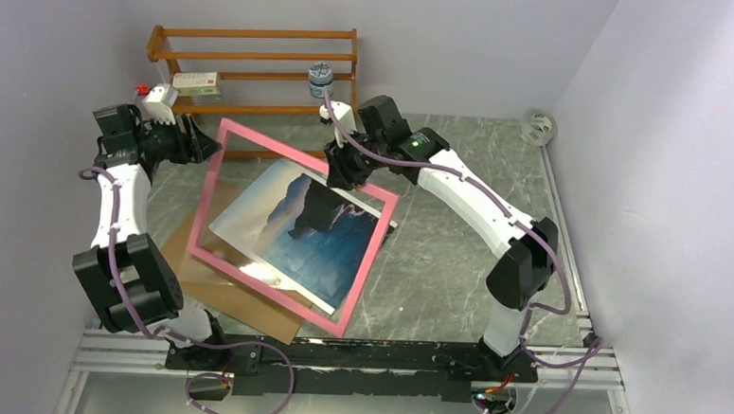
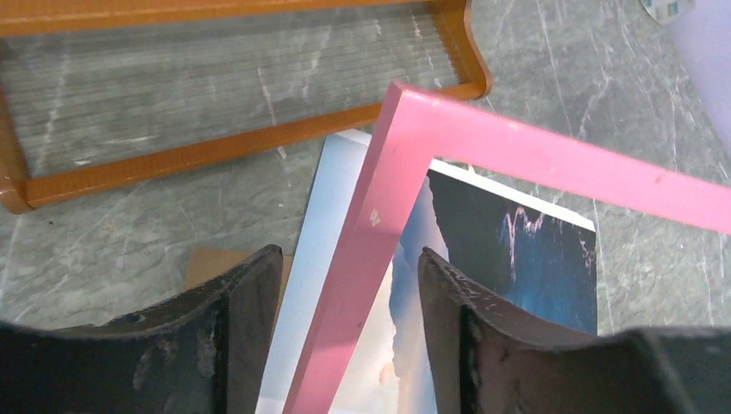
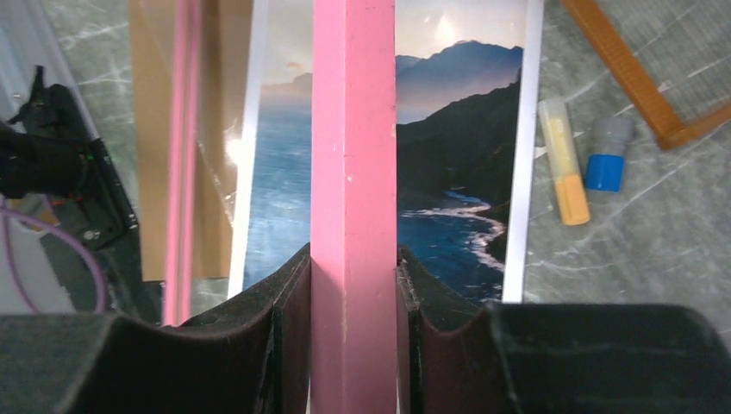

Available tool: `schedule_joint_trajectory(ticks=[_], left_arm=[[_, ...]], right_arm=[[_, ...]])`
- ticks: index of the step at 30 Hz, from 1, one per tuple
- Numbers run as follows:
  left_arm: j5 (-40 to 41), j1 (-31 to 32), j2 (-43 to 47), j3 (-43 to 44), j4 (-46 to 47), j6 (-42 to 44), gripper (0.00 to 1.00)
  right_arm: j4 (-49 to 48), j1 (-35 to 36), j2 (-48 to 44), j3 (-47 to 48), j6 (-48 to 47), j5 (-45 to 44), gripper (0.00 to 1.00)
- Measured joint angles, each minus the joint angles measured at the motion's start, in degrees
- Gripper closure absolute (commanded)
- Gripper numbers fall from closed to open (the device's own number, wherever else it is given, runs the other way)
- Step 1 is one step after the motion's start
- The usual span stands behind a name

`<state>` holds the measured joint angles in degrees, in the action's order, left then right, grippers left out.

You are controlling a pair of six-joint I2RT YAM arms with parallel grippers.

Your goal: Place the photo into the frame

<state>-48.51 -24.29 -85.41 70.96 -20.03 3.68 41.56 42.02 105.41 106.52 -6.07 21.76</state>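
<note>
1. Clamp of right gripper (image 3: 353, 259) on the far rail of the frame (image 1: 264, 292): pads pressed flat against both sides of the pink wood.
2. Left gripper (image 2: 349, 254) astride the left rail near its far corner, jaws apart with a gap on each side, grasping nothing.
3. Frame held up and tilted above the photo (image 1: 342, 253), picture side up on the grey table (image 1: 435, 277), partly over a brown hardboard sheet (image 1: 244, 305).
4. Frame: judged stiff and fairly light, yet prone to swing from one clamp; reflections come from a clear sheet on the hardboard below. Best gripped on opposite rails.
5. Photo: likely thin, floppy, slippery on the table. Best pinched at its white margin.
</note>
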Motion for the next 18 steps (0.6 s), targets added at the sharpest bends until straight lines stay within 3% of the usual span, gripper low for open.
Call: schedule_joint_trajectory(ticks=[10, 18], left_arm=[[2.8, 0.0, 7.1, 0.5, -0.6, -4.5, 0.09], [8.1, 0.0, 8.5, 5.0, -3.5, -18.1, 0.08]], right_arm=[[-9.4, -2.8, -11.3, -14.7, 8.0, 3.4, 1.0], [-16.8, -7.2, -22.3, -24.4, 15.5, 4.1, 1.0]])
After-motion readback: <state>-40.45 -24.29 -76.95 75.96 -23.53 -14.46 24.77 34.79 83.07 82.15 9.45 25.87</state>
